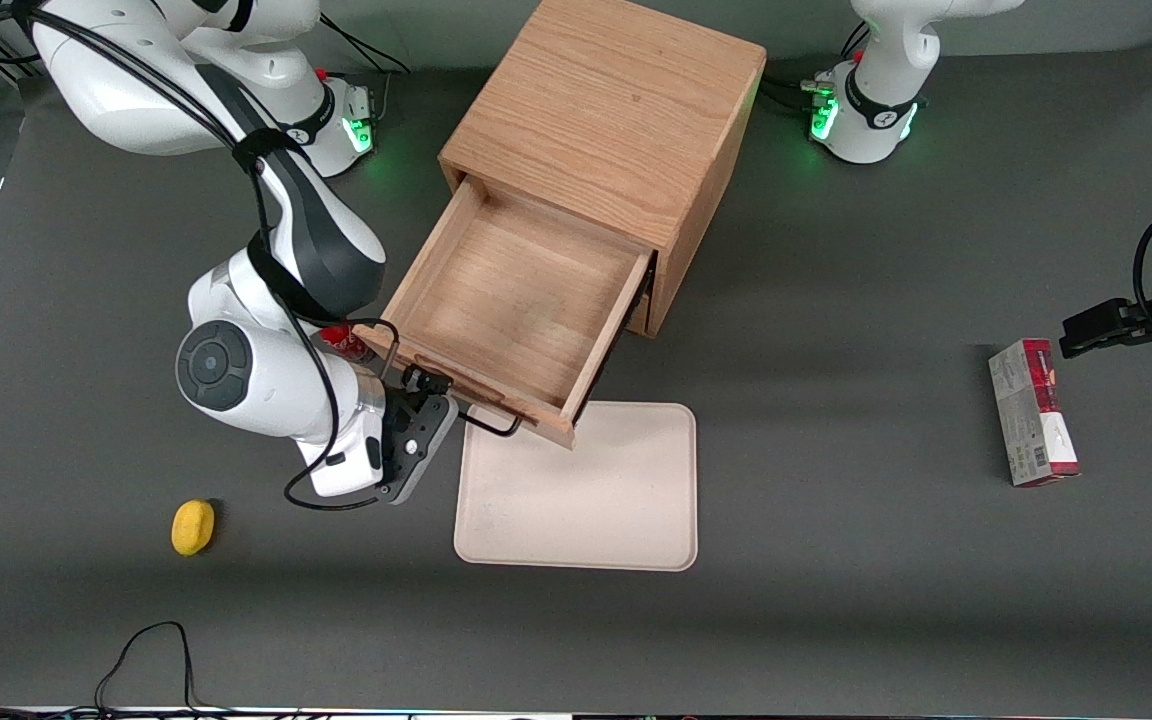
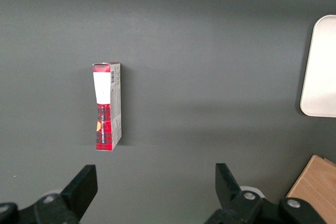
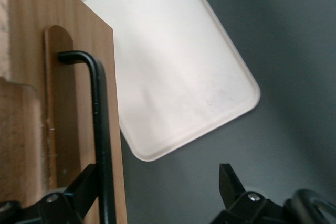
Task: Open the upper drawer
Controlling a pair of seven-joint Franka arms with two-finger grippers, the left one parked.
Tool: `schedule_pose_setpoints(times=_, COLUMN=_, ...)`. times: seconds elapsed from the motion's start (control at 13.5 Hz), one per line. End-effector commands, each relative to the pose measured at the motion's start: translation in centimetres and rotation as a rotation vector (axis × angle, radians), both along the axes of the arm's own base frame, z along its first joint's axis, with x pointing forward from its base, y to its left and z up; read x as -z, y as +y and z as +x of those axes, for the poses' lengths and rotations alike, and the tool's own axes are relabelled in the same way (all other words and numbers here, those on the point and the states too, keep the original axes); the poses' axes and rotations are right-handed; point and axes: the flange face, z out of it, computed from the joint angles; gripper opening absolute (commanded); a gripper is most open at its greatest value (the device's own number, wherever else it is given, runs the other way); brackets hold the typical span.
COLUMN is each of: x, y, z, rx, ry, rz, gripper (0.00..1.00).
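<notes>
Claw (image 1: 423, 400) spread, upper drawer (image 1: 511, 300) pulled out

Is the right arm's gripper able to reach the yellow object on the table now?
Probably yes: the open gripper is at the upper drawer handle, holding nothing, and only bare table lies between it and the yellow object.

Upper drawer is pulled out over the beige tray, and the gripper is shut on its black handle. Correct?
Not quite. The right wrist view shows the gripper open, with the black handle beside one finger. The upper drawer is indeed out over the beige tray.
</notes>
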Motion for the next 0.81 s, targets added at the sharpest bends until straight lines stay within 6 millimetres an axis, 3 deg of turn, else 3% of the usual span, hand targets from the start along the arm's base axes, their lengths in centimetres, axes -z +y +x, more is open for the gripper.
schedule_pose_setpoints(times=0.0, x=-4.9, y=-1.8, z=1.5, rx=0.0, ry=-0.106, rz=-0.072, gripper=1.0)
schedule_pose_setpoints(times=0.22, x=-10.1, y=-5.1, z=2.9, rx=0.067, ry=-0.178, rz=-0.033, gripper=1.0)
schedule_pose_setpoints(times=0.37, x=-12.8, y=-7.8, z=1.8, rx=0.191, ry=-0.101, rz=0.01, gripper=1.0)
schedule_pose_setpoints(times=0.59, x=-15.9, y=-12.6, z=-2.3, rx=0.522, ry=0.035, rz=-0.082, gripper=1.0)
schedule_pose_setpoints(times=0.74, x=-16.3, y=-16.8, z=-5.8, rx=0.687, ry=0.069, rz=-0.147, gripper=1.0)
